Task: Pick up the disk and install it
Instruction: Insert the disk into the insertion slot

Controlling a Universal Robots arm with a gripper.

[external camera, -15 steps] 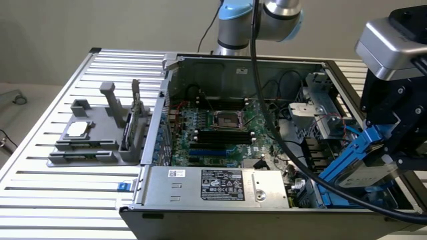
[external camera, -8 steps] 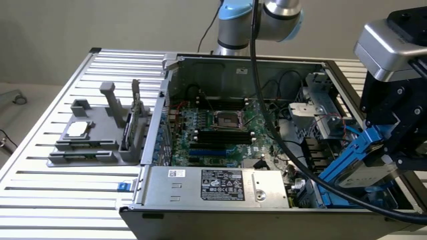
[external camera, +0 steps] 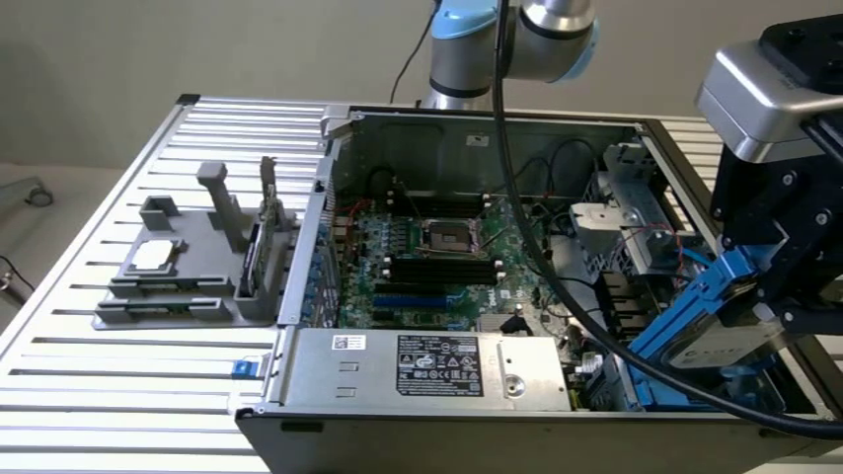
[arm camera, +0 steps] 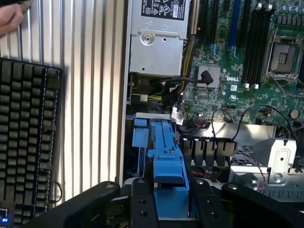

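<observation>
The disk (external camera: 722, 341) is a silver-grey drive with a white label in a bright blue carrier bracket. It hangs tilted above the front corner of the open computer case (external camera: 461, 123), on the exterior view's right. My gripper (external camera: 780, 301) is shut on it from above, with black fingers (arm camera: 141, 202) on either side of the blue carrier (arm camera: 168, 164). In the wrist view the carrier points down toward a blue drive bay (arm camera: 140, 135) at the case's edge. The gripper hides most of the drive's body in that view.
Inside the case are the motherboard (external camera: 435, 252), a silver power supply (external camera: 435, 367) with a black-white label, and loose cables (arm camera: 178, 90). A grey fixture (external camera: 197, 267) holding a small chip sits on the slatted table (external camera: 132, 385). A black keyboard (arm camera: 26, 137) and a person's hand (arm camera: 8, 19) lie beside the case.
</observation>
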